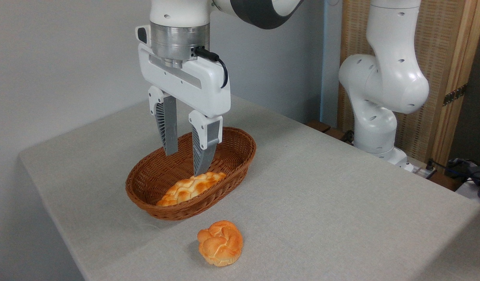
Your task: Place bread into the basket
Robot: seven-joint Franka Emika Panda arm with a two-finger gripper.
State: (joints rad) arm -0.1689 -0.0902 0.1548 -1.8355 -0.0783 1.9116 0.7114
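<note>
Bread: small round knotted bun [220, 242], golden-orange with a glossy crust and paler creases, lies on the table nearest the camera, at about 6 o'clock from the basket, near its front rim but not touching it
Bread contact: nothing touches it; it sits alone on the cloth, outside the basket
Basket: oval brown wicker basket [240, 158] with shallow flared sides, stands on the table toward 10 o'clock from the bun, its long axis running from 8 o'clock to 2 o'clock
Basket contents: longer braided loaf [191, 188] with a bumpy top lies inside, along the front wall, its 8 o'clock end partly hidden by the rim
Gripper: white two-finger claw [185, 164] hangs over the basket, pointing straight down, at about 11 o'clock from the bun
Claw state: fingers stand apart with a clear gap between them and hold nothing
Fingers: grey ribbed pads; the one at 3 o'clock [202, 150] has its tip just above the loaf, whether it touches cannot be told; the other ends higher in the picture, over the basket's inner wall
Table: covered with pale grey cloth [322, 203], one corner at 9 o'clock
Arm base: white jointed column [380, 97] stands beyond the table edge at 2 o'clock, before a wooden panel
</note>
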